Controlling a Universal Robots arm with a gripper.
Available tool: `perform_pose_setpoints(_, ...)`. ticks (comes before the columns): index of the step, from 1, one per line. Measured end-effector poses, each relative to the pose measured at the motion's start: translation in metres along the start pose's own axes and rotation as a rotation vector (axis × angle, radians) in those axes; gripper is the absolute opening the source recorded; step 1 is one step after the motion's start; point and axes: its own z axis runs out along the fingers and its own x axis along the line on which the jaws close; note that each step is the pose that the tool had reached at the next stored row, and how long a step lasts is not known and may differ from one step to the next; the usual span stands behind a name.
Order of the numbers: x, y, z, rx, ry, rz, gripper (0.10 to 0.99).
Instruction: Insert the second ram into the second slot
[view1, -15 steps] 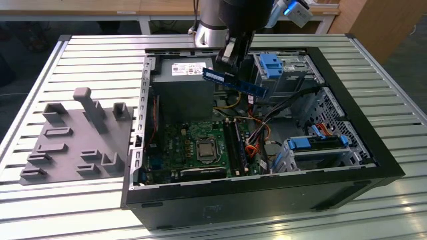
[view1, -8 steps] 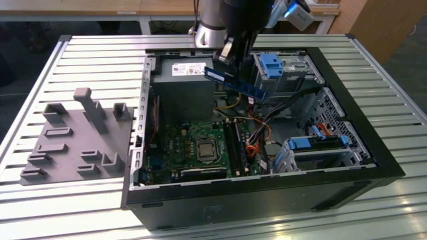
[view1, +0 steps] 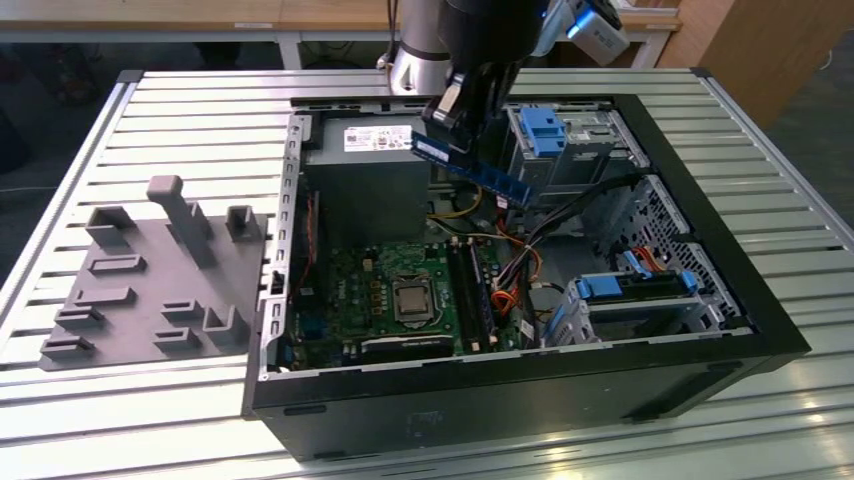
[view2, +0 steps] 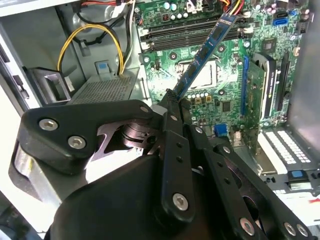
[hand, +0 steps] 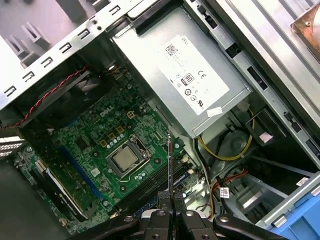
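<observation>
My gripper (view1: 449, 128) hangs over the open computer case (view1: 747, 300), shut on one end of the second ram (view1: 475, 170), a thin dark-blue strip that slopes down toward the exterior view's right. The ram is in the air, well above the motherboard (view1: 367, 290). The second wrist view has the ram (view2: 205, 52) running from the fingers (view2: 172, 107) out over the board. The first wrist view catches it edge-on (hand: 170, 167) above the black memory slots (hand: 150, 187). In the exterior view those slots (view1: 467, 290) lie right of the CPU socket (view1: 404, 300). Which slot is the second I cannot tell.
A grey power supply (view1: 367, 150) fills the case's far left corner, left of the arm. Blue drive-bay clips (view1: 545, 130) and loose cables (view1: 514, 275) crowd the exterior view's right side. A grey fixture plate (view1: 147, 290) with upright pegs lies left of the case on the slatted table.
</observation>
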Motion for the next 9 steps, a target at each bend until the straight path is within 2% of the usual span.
perform_pose_setpoints(9,0.0000,0.0000,0.0003,0.001,-0.0027,0.071,0.133)
